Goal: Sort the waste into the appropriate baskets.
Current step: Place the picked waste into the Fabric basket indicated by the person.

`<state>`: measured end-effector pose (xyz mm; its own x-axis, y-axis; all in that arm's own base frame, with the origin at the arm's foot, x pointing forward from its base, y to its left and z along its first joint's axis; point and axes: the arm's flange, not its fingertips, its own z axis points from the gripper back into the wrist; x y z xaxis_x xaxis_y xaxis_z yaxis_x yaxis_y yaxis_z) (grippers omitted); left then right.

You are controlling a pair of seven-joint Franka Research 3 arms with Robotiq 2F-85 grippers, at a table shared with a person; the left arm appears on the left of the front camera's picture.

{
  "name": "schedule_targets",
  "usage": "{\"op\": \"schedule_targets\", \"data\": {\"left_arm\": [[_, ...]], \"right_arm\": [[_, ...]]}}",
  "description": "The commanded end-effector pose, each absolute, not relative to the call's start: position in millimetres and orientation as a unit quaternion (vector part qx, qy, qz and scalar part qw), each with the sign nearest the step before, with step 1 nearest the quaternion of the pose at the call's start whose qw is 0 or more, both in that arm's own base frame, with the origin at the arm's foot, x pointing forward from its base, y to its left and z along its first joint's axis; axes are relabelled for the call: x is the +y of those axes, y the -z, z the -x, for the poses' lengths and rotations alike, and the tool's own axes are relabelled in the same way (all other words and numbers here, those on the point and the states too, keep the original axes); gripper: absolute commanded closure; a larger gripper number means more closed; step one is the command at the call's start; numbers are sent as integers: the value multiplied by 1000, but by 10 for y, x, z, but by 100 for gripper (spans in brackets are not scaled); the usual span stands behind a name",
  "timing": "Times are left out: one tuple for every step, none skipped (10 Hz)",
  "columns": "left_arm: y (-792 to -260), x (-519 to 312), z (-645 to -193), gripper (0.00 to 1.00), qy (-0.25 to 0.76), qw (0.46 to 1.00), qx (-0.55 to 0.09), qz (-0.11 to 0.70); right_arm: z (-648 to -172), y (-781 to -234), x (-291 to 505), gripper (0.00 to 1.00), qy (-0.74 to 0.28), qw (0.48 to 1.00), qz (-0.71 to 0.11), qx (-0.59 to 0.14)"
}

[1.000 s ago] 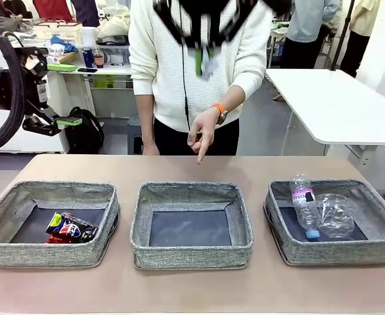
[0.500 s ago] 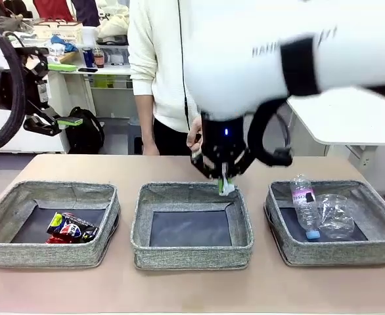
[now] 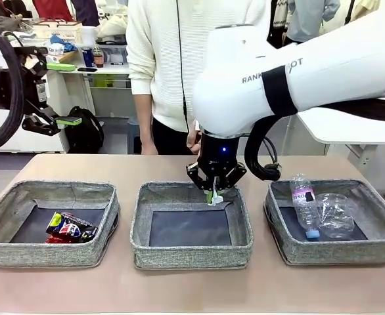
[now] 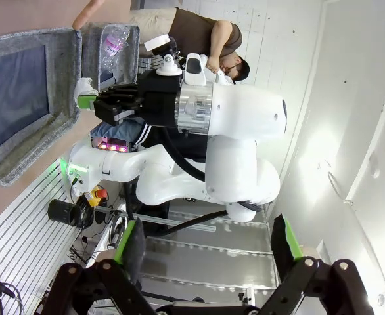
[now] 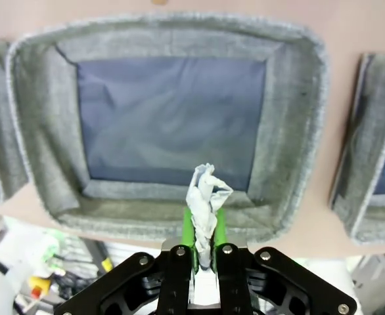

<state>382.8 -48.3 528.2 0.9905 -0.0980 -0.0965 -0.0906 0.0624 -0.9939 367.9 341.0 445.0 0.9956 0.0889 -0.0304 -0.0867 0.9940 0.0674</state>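
Above middle basket (image 3: 191, 226), right hand (image 3: 212, 195) grips paper wad (image 3: 216, 196).

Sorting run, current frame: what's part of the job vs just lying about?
Job:
- paper wad held in right tool
- three baskets: left, middle, right
- cans in left basket
- bottle and cup in right basket

Lying about:
- white side table
- black bag on floor
- shelf clutter
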Motion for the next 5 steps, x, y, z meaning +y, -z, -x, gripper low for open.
{"op": "schedule_targets", "data": {"left_arm": [[-5308, -477, -3826, 0, 3, 722, 65, 689], [-5308, -477, -3826, 0, 3, 722, 65, 689], [-5308, -477, -3826, 0, 3, 722, 65, 689], [-5308, -477, -3826, 0, 3, 722, 65, 689], [-5308, -477, -3826, 0, 3, 722, 65, 689]], "right_arm": [[-3623, -4512, 3328, 90, -53, 997, -59, 24], [-3613, -4513, 3331, 90, -49, 997, -55, 28], [-3604, -4519, 3327, 40, -52, 997, -57, 29], [-3606, -4527, 3319, 33, -50, 996, -60, 31], [-3610, -4536, 3310, 0, -47, 996, -62, 30]]}}
